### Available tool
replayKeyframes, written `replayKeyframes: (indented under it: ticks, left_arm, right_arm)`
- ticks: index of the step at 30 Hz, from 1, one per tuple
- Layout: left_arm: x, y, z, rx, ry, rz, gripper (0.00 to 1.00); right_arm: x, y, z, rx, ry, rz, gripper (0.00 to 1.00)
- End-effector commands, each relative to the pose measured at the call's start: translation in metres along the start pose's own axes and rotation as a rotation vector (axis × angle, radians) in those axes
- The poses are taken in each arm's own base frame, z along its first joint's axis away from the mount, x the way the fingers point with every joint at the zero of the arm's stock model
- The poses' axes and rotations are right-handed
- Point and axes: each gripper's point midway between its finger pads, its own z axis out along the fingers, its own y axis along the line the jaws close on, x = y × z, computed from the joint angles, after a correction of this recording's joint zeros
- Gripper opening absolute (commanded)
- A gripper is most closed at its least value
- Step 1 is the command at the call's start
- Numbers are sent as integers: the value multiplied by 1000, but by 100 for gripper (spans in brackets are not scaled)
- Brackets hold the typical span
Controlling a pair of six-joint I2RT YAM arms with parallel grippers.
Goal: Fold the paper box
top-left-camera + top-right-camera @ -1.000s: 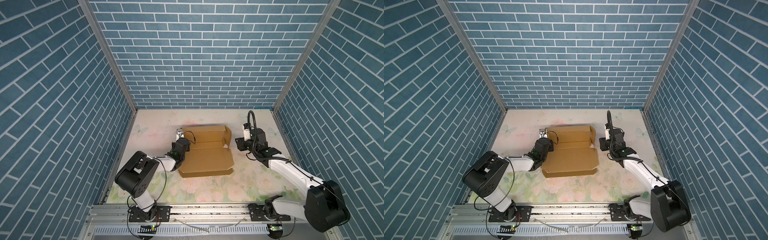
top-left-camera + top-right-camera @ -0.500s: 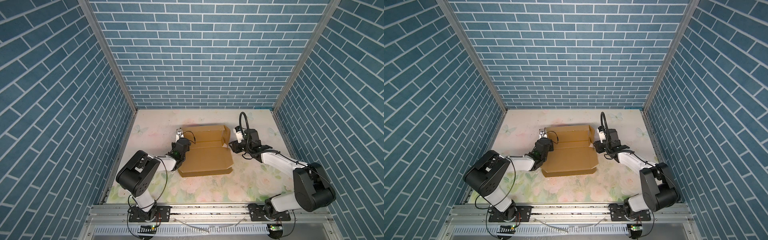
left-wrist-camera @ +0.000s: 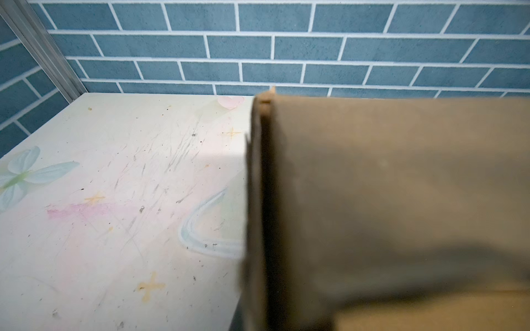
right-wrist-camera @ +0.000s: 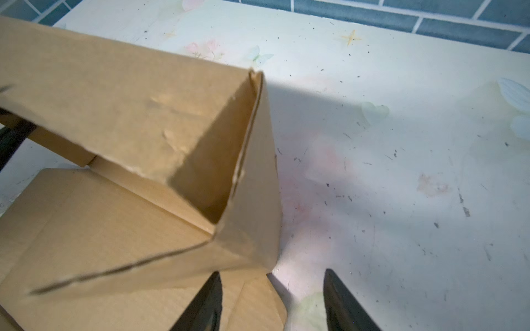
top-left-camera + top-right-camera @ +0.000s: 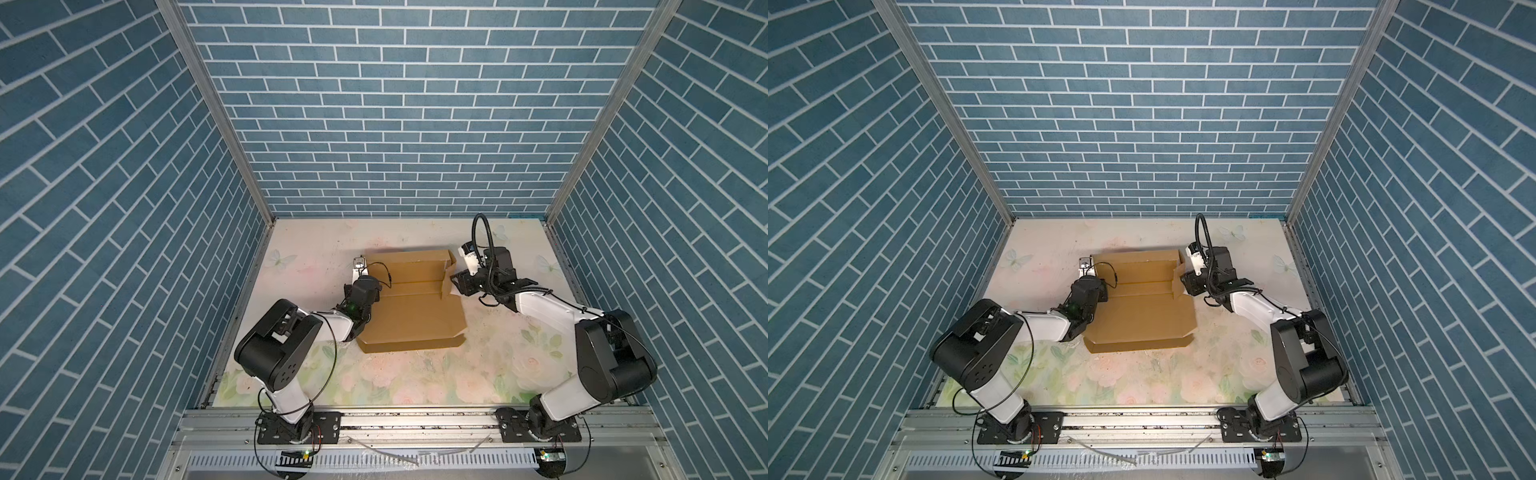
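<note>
Paper box (image 5: 415, 309): plain brown corrugated cardboard, unprinted, part-folded. Lies approx. mid-table (image 5: 478, 374). Far section stands up as back wall w/ right side flap upright. Broad near panel lies low; its front edge strip bends down. Creases visible.

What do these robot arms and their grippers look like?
The left arm and right arm match: white sections joined by bulky black joints, thin black cables looping alongside. The right gripper ends in two pointed black fingers.
</note>
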Motion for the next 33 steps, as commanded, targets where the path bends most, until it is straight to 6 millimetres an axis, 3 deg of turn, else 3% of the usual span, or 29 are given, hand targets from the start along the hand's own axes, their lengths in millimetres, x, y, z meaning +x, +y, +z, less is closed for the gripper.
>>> replayKeyframes:
  ticks: [1, 16, 23, 33]
  left_arm:
    - [25, 0, 2, 12, 76, 66, 0]
    - [23, -8, 2, 52, 75, 48, 0]
    - [24, -10, 2, 64, 79, 32, 0]
    - [22, -13, 2, 74, 81, 12, 0]
  right_arm:
    - [-22, 3, 3, -32, -50, -60, 57]
    - [-29, -3, 28, -4, -62, -4, 56]
    - [-35, -12, 34, 78, -96, 20, 49]
    - [-38, -1, 46, 155, -101, -33, 45]
